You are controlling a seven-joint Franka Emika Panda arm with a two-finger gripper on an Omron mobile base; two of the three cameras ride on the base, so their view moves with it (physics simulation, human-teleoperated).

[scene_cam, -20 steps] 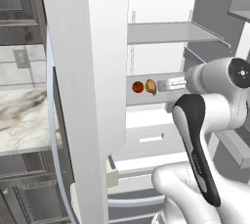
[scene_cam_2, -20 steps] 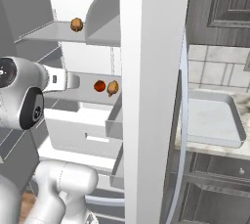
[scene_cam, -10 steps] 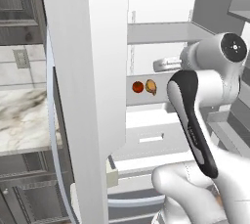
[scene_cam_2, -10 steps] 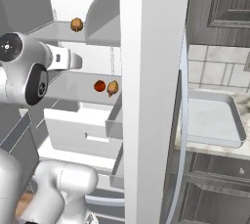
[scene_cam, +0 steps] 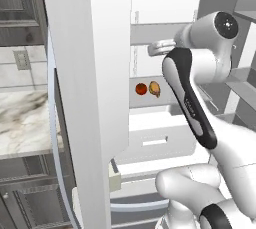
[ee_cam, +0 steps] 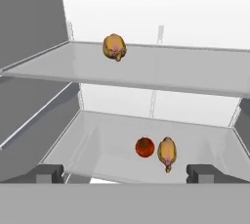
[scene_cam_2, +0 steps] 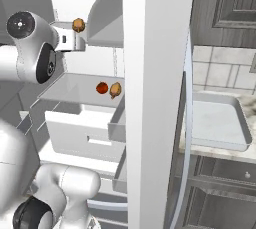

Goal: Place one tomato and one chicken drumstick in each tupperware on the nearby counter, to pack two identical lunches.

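Red tomato and a drumstick are seen just beside each other on the lower fridge shelf; another drumstick lies on the upper shelf. The gripper is spread wide, holding nothing. Packing is judged unstarted; the counter stands well apart.

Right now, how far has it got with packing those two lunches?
Barely started, apart from the fridge standing open. A tomato and a chicken drumstick lie side by side on the lower shelf, and another drumstick sits on the shelf above. The end effector is open and empty, facing the shelves. A grey tray on the counter is bare. All the food is left to move.
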